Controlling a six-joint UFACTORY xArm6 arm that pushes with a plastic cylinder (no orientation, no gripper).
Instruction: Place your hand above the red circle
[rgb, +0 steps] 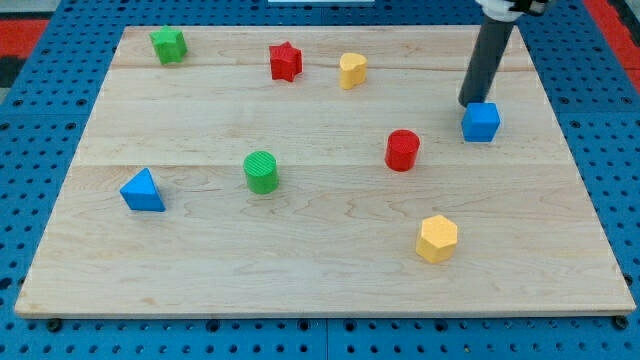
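Currently my tip (469, 104) touches the blue cube (481, 122), right of the red circle (402, 150); no gripper shows.

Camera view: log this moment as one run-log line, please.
target: red circle | my tip: touching blue cube's upper-left, to the upper right of target | status: not yet above target

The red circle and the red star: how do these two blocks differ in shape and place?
The red circle is a round cylinder; the red star has points. The circle stands mid-board, towards the view's right; the star sits near the view's top. My tip is nearer the circle, up and to its right, touching neither. Both are red.
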